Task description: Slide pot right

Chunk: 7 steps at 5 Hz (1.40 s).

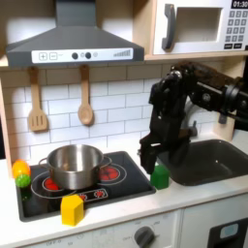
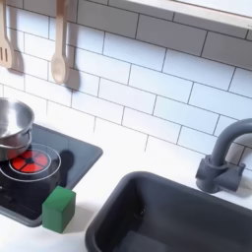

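Note:
The shiny silver pot (image 1: 73, 167) stands on the black stove top (image 1: 121, 184), over the left burner. Its rim and side also show at the second exterior view's left edge (image 2: 12, 128), beside a red burner ring (image 2: 26, 162). In the first exterior view my black arm reaches in from the right and bends down, so that the gripper (image 1: 148, 155) hangs well above the counter, right of the pot and apart from it. The fingers are dark against the arm, and they are open.
A green block (image 1: 160, 176) (image 2: 57, 209) sits at the stove's right edge, below the gripper. A yellow block (image 1: 72, 208) lies at the stove's front. Yellow-green toy food (image 1: 19, 172) is left of the pot. The dark sink (image 1: 208, 160) (image 2: 167, 219) and faucet (image 2: 221, 157) lie right. Wooden utensils (image 1: 85, 102) hang on the tiles.

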Available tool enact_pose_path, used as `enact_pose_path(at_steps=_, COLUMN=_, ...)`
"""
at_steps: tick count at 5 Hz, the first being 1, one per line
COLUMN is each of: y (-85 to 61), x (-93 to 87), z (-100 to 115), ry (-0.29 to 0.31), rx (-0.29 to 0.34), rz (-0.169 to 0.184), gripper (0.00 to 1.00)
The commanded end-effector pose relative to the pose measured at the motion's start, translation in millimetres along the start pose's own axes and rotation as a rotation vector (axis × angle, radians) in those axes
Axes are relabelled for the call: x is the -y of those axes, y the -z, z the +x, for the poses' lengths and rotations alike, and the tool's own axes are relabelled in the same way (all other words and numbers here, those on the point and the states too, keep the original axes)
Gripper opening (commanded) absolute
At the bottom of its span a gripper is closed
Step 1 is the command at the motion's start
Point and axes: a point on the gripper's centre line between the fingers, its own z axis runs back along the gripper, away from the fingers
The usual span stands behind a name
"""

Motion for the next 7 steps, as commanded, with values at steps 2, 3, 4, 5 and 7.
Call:
enact_pose_path(at_steps=2, y=6.4, x=-14.7, z=30.0, ry=-0.021, rx=0.032, rz=0.02, gripper=1.0)
enact_pose_path(at_steps=3, y=9.2, x=-21.7, z=40.3, ry=-0.03, rx=0.033, rz=0.025, gripper=1.0)
enact_pose_path(at_steps=4, y=15.0, x=-30.6, z=49.0, ry=-0.043, rx=0.03, rz=0.026, gripper=1.0)
enact_pose_path(at_steps=5, y=19.1, x=-37.5, z=57.4, ry=-0.049, rx=0.026, rz=0.027, gripper=1.0)
enact_pose_path(at_steps=7, y=24.1, x=-45.7, z=77.4, ry=-0.06, rx=0.025, rz=0.03, gripper=1.0)
